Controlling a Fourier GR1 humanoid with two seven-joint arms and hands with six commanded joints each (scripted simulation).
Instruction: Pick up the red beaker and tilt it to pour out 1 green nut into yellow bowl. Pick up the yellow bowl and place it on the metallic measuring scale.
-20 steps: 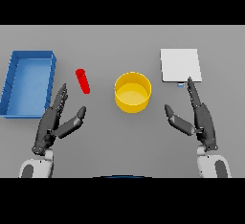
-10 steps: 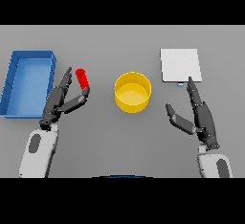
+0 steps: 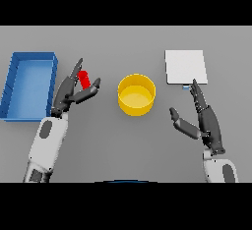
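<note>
We take the yellow bowl [image 3: 136,94] as our landmark, standing on the grey table [image 3: 123,145]. To its left we see the red beaker [image 3: 84,79], standing upright between the spread fingers and thumb of our left hand [image 3: 74,90]; the fingers flank it loosely and we cannot tell whether they touch it. Further left sits the blue tray [image 3: 29,86]. To the bowl's right, our right hand [image 3: 202,118] rests with straight fingers apart, just below the metallic measuring scale [image 3: 185,67].
</note>
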